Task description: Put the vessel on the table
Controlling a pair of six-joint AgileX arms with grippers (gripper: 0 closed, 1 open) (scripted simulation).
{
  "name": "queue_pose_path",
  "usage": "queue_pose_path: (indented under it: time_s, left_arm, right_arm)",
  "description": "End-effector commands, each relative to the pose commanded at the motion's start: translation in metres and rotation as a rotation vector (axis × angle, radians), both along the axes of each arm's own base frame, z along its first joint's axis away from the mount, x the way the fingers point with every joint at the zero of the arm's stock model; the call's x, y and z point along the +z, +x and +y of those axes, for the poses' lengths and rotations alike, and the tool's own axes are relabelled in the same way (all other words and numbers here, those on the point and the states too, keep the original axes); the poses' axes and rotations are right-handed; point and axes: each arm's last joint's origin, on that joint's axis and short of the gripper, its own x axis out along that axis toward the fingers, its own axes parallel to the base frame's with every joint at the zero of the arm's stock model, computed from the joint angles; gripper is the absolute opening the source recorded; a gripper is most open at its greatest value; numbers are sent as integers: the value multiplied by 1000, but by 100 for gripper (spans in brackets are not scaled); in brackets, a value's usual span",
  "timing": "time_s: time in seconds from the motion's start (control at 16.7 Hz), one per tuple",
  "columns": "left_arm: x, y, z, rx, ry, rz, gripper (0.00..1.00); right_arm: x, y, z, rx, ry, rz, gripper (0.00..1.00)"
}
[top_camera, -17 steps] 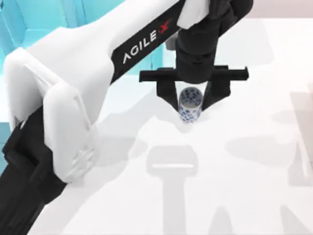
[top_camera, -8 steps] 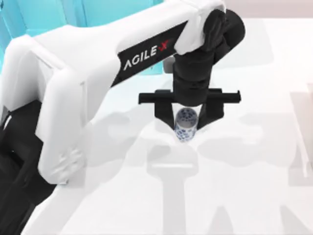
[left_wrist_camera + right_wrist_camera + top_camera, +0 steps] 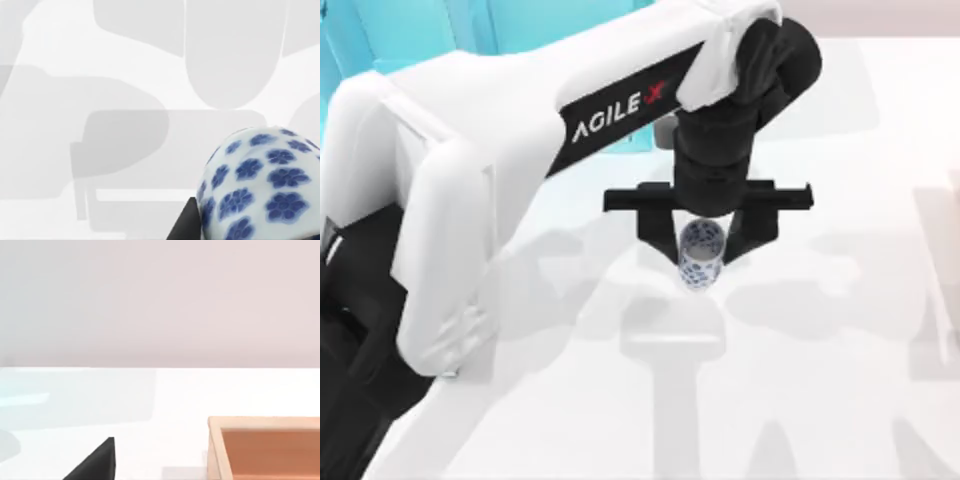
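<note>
Left arm reaches in from 8 o'clock of the top view toward frame centre; left gripper (image 3: 701, 255) sits just above centre, pointing down at the desk (image 3: 840, 400); its two black fingers (image 3: 658, 232) are closed on the vessel (image 3: 700, 255), one on each side of it, at 9 and 3 o'clock of the cup.

Vessel is a small white cup with blue flower blotches, upright or close to it, open mouth facing the overhead camera; it is near the middle of the desk, slightly toward 12 o'clock; can't tell whether its base is touching the desk surface or hanging just over it.

Left wrist view: vessel (image 3: 260, 185) close up, blue flower pattern clear, a black finger edge (image 3: 186, 222) touching its side; glossy white desk (image 3: 125, 60) behind it carrying grey shadows of the arm.

Teal shelf unit (image 3: 410, 30) at 10–11 o'clock of the top view, partly hidden behind the left arm's white link.

Right wrist view: white desk (image 3: 165, 400), pale wall above it, an open orange-brown wooden box (image 3: 265, 447) standing on the desk, and a black finger tip (image 3: 97, 462) of the right gripper at the frame edge; can't tell whether that gripper is wide or narrow.
</note>
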Motion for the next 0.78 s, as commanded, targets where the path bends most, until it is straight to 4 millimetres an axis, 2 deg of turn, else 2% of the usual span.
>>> queue_pose_path:
  time_s: [0.48, 0.78]
  left_arm:
    - [0, 0, 0, 0, 0, 0, 98]
    - [0, 0, 0, 0, 0, 0, 100]
  right_arm:
    - [0, 0, 0, 0, 0, 0, 100]
    - [0, 0, 0, 0, 0, 0, 100]
